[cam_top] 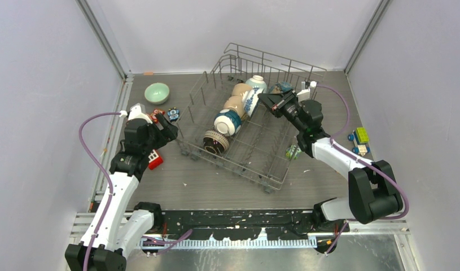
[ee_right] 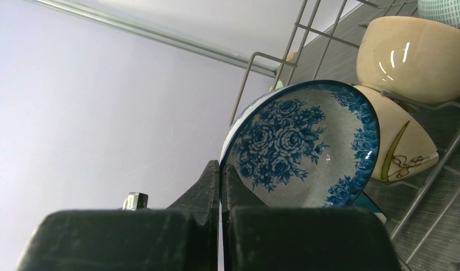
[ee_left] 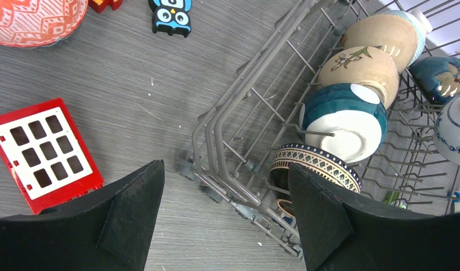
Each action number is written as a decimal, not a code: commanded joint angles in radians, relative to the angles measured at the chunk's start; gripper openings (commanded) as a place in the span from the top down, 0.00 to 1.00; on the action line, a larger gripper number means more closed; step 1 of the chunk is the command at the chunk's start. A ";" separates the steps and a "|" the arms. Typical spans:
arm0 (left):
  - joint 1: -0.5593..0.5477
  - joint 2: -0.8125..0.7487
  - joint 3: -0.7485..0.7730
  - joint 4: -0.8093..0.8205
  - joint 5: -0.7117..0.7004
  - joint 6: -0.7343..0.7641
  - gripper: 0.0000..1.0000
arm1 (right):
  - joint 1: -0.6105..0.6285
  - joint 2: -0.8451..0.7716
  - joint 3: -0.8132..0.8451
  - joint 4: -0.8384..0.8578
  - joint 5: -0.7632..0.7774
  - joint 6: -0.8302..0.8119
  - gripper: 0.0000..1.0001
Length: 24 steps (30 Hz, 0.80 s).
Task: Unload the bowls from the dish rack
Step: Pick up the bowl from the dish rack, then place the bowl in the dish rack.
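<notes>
left tool (ee_left: 226,169) wide open, empty, beside rack (ee_left: 239,195) corner | right tool (ee_right: 220,169) shut at rim of floral bowl (ee_right: 295,152), hold unclear | bowls (cam_top: 227,121) on edge in rack | ceramic: stiff, slick, breakable; pinch rim

Light is bright, even and diffuse in all three views, its source out of frame, so shadows are faint: in the top view only a soft, pale one lies under the rack (cam_top: 255,149) on the table (cam_top: 216,186). That view bends at its edges, the walls (cam_top: 47,84) and rails (cam_top: 103,36) leaning outward. In the right wrist view two small white glints sit on the tan bowl (ee_right: 411,56) at upper right. The flowered bowl (ee_right: 306,147) is sharp, while the right gripper (ee_right: 220,169) at the bottom is near-black and soft-edged. In the left wrist view the left gripper (ee_left: 226,166) is likewise dark with little detail. The bowls (ee_left: 360,65) at upper right carry small highlights, and the table grain is crisp.
</notes>
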State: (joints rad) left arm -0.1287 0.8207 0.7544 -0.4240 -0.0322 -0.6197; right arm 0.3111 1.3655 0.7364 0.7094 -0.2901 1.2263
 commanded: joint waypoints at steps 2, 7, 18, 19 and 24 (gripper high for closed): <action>0.006 -0.010 0.000 0.024 -0.006 0.011 0.19 | -0.003 -0.070 0.060 0.023 -0.041 -0.059 0.99; 0.004 -0.002 0.015 0.029 0.014 0.000 0.18 | 0.006 -0.143 0.094 -0.130 -0.060 -0.166 0.99; 0.004 0.024 0.093 0.018 0.137 -0.041 0.17 | 0.035 -0.230 0.167 -0.426 -0.026 -0.407 0.99; 0.004 0.026 0.097 0.016 0.144 -0.043 0.17 | 0.034 -0.233 0.165 -0.441 -0.021 -0.416 0.99; 0.001 0.033 0.109 0.015 0.196 -0.062 0.16 | 0.038 -0.240 0.133 -0.423 -0.025 -0.412 0.99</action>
State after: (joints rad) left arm -0.1287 0.8471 0.8181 -0.4236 0.0975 -0.6579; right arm 0.3416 1.1648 0.8497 0.2379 -0.3244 0.8543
